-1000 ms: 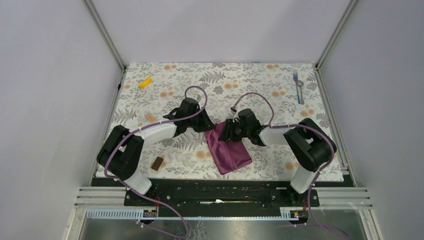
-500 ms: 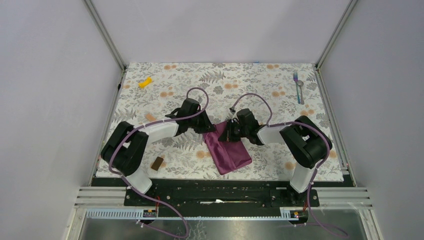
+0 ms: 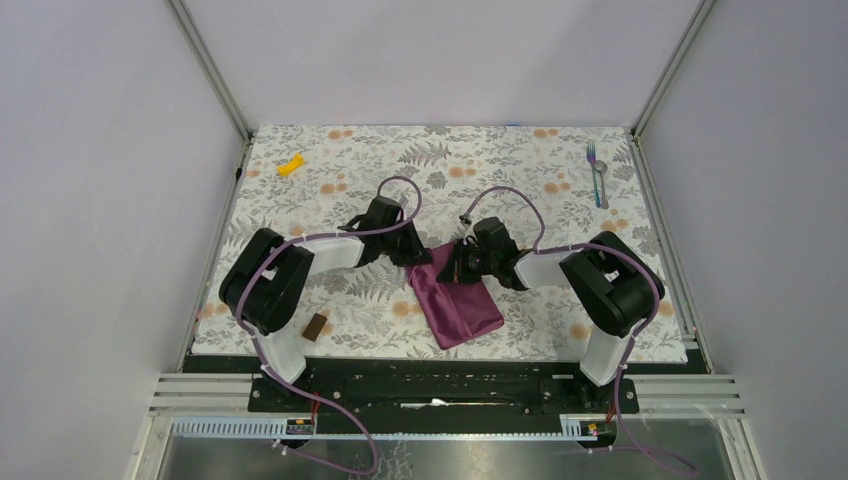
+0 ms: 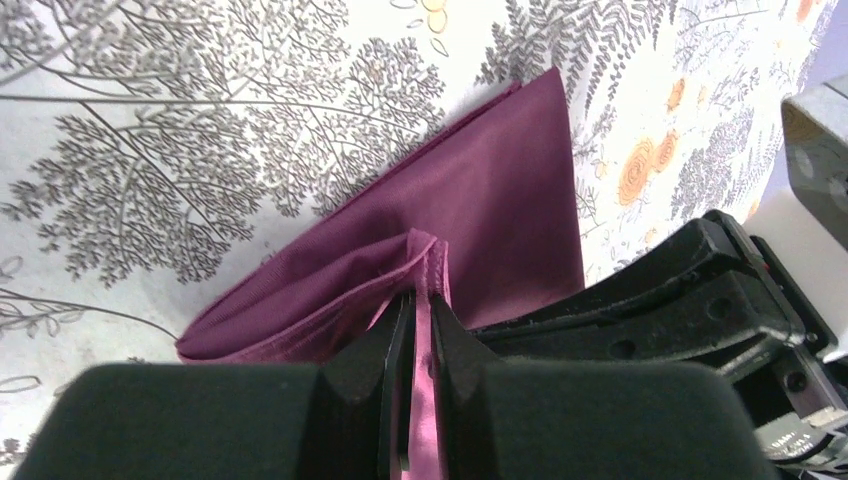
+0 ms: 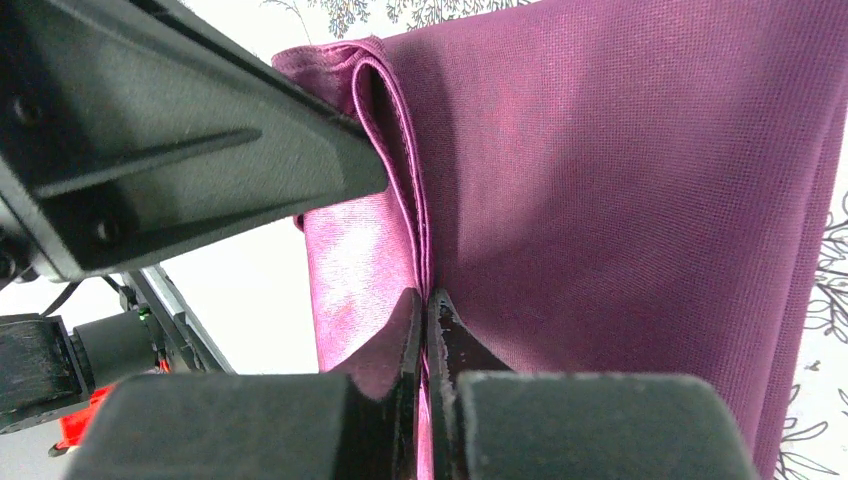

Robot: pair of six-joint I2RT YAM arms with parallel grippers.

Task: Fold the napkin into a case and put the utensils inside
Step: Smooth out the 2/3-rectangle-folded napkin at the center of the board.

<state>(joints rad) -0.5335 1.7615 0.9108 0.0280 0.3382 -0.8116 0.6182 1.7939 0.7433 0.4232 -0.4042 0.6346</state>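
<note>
The plum-magenta napkin (image 3: 458, 298) lies folded in a slanted rectangle near the table's front middle. My left gripper (image 3: 420, 257) is shut on its far left edge; in the left wrist view (image 4: 421, 298) cloth (image 4: 480, 200) runs between the jaws. My right gripper (image 3: 452, 265) is shut on the far edge of a cloth layer beside it; in the right wrist view (image 5: 424, 297) the hem sits pinched between the jaws, with the napkin (image 5: 620, 180) spread beyond. The fork and spoon (image 3: 596, 173) lie together at the far right, away from both grippers.
A small yellow piece (image 3: 290, 165) lies at the far left. A small brown block (image 3: 315, 326) sits near the left arm's base. A tan piece (image 3: 300, 235) lies by the left arm. The flowered mat (image 3: 500, 160) covers the table, with metal frame posts at its sides.
The left arm has drawn in, its elbow shifting right toward the napkin. Both grippers stay on the napkin's far edge. The napkin has hardly moved.
</note>
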